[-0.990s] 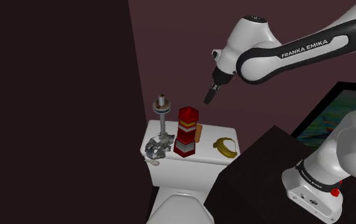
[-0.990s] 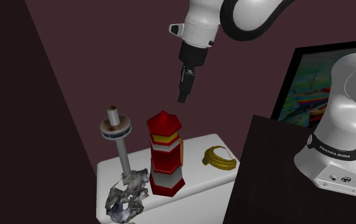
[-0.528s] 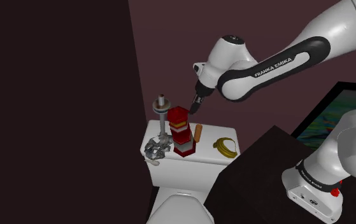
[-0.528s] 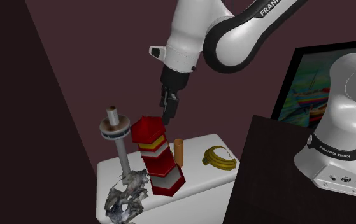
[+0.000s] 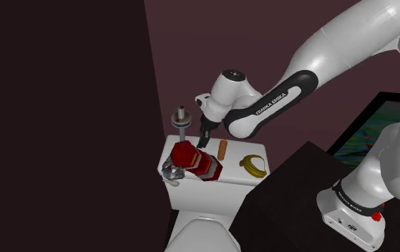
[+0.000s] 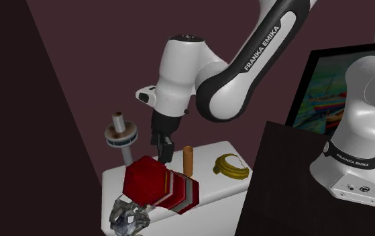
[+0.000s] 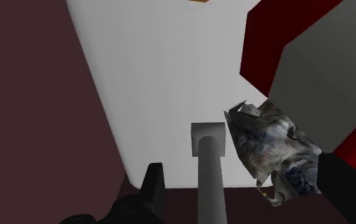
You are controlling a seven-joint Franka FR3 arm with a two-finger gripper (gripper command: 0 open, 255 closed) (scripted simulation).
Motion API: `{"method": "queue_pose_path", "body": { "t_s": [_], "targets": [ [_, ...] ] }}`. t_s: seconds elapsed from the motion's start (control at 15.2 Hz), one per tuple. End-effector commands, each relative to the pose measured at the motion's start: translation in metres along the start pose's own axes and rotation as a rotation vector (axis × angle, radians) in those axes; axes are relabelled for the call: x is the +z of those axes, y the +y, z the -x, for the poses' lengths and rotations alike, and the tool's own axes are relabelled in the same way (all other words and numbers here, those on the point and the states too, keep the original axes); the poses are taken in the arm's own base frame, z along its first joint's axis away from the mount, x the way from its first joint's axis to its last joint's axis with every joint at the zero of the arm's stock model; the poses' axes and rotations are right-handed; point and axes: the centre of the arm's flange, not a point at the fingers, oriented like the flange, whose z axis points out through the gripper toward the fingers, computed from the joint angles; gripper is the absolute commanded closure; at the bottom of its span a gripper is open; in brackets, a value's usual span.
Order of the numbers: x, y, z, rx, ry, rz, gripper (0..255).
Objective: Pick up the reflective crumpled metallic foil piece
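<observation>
pincer (image 7: 240, 177): released; black fingers (image 7: 152, 183) stand apart and clasp nothing; it points down, low over the back of the lid, behind the red tower
in the gap: grey post (image 7: 209, 168) and foil piece (image 7: 269, 149) both show between the fingers; the post is near the middle, the foil is off-centre, close to one finger; cannot tell if it touches
foil piece: crumpled, shiny grey, on the white tank lid (image 5: 232, 174) at its front corner on the shoulder view's left, just beside the post
key relation: foil lies lower than the pincer and to the shoulder view's left of it, toward the lid's front edge; it sits nearer one finger than the other; its long axis slants across the line between the fingers
red tower (image 6: 155, 182): tipped over, lying tilted on the lid; its top end is at or over the foil; touching or just above, cannot tell
orange cylinder (image 6: 188, 161): upright behind the tower, apart from the foil
banana (image 6: 231, 166): other end of the lid, well apart
step: judged as approach, grasp not yet made
next move: likely a sideways shift to centre the foil and put the post outside the gap, then down and close
risk: closing here could catch the post along with the foil; the tower crowding the foil may block one finger
</observation>
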Motion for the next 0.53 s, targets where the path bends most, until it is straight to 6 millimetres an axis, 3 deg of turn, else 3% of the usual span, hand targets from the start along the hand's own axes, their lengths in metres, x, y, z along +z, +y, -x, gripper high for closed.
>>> {"method": "queue_pose_path", "body": {
  "t_s": [0.0, 0.26, 0.46],
  "targets": [
    [0.022, -0.012, -0.007, -0.050, 0.007, -0.006, 0],
    [0.063, -0.036, -0.024, -0.148, 0.020, -0.018, 0],
    [0.080, -0.041, -0.024, -0.162, 0.021, -0.019, 0]
  ]
}}
